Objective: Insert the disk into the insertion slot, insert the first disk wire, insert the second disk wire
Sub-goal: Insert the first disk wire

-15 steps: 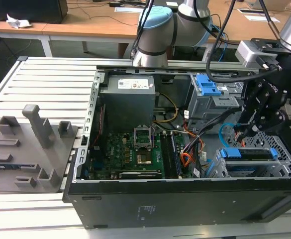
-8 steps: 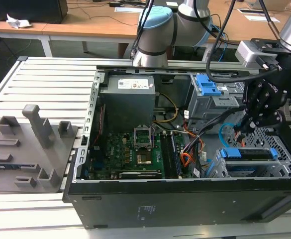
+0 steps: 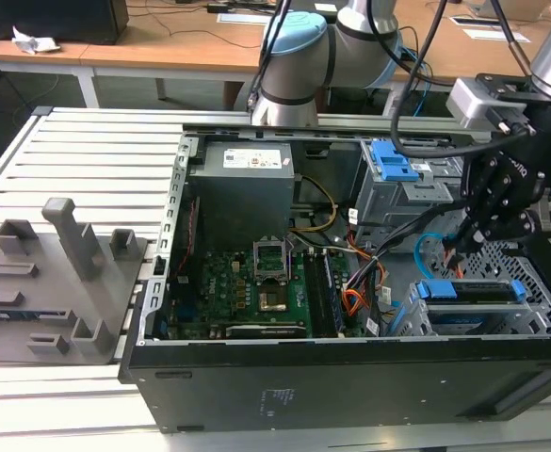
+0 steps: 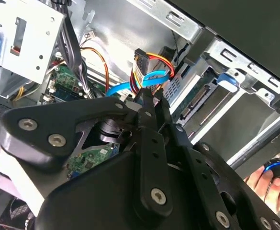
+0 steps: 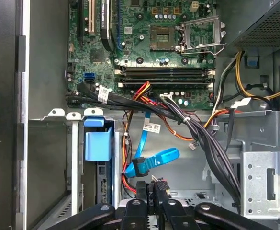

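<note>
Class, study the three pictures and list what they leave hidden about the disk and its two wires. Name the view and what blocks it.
1. Exterior view: the disk shows no label; the insertion slot cage covers it.
2. First wrist view: the second disk wire has its far end behind the black cables.
3. Second wrist view: the first disk wire has its lower run behind the end effector.

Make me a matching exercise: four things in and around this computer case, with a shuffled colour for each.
Things:
1. second disk wire
2. first disk wire
3. motherboard
4. gripper

Colours:
A. orange, red and black
B. black
C. light blue
D. green

Pairs: 1-C, 2-A, 3-D, 4-B
</note>
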